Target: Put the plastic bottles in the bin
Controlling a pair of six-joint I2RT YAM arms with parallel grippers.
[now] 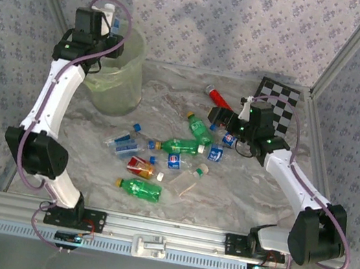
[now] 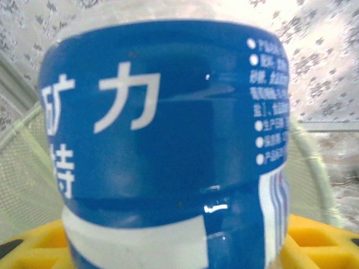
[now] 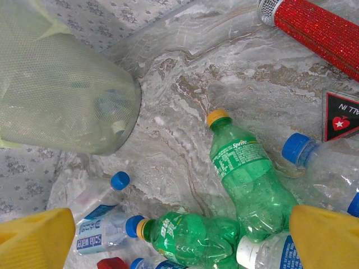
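**Surroundings.** A red cylinder [image 1: 219, 98] lies at the far side of the table [image 1: 170, 108], between the bin [image 1: 121, 82] and a checkerboard [image 1: 278, 99]. A black card [image 3: 342, 117] lettered "ALL IN" lies near the cylinder. Loose bottles lie on their sides mid-table, crowded and in places touching. They include a Sprite bottle [image 3: 247, 179] with a yellow cap, a second green bottle [image 3: 190, 235] just beside it, a third green bottle [image 1: 139, 188] nearer the arm bases, a red-label bottle [image 1: 141, 164] and clear blue-capped bottles [image 1: 123, 142].

**Right arm.** The right gripper [image 1: 218, 122] hangs well above the right end of the cluster. Its yellow fingers [image 3: 33, 241] are spread wide, with the two green bottles lying below the gap.

**Left arm.** The left gripper [image 1: 107, 24] is raised at the bin's far-left rim. Its jaws pinch a blue-label bottle [image 2: 168, 140] — clear plastic, white cap up, with white Chinese lettering on a glossy blue wrap. The bin rim shows on both sides behind it.

**Bin.** Translucent pale green and tapered, it stands at the table's far left — well apart from the cluster. Dark shapes show through its wall but cannot be identified.
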